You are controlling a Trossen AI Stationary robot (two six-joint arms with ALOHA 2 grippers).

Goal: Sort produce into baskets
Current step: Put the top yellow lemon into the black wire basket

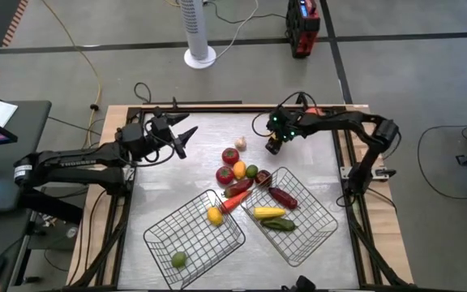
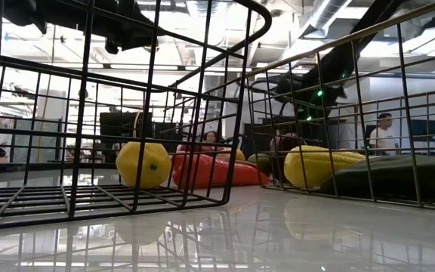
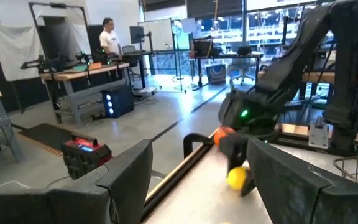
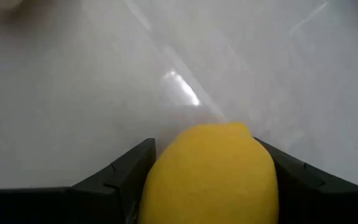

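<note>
Workshop room, glossy white table (image 1: 209, 146) | two baskets (image 1: 194, 235) (image 1: 298, 215) | right gripper (image 4: 210, 174) pinching yellow lemon (image 4: 211, 171) | left gripper (image 1: 181, 136) spread, hovering

Even, bright overhead light is seen across the table (image 1: 177, 162) in the high view, with soft shadows. Ceiling lights are mirrored as glare on the glossy surface in the low view. The lemon (image 4: 211, 177) is blurred at close range, beside 1 bright glare streak.
</note>
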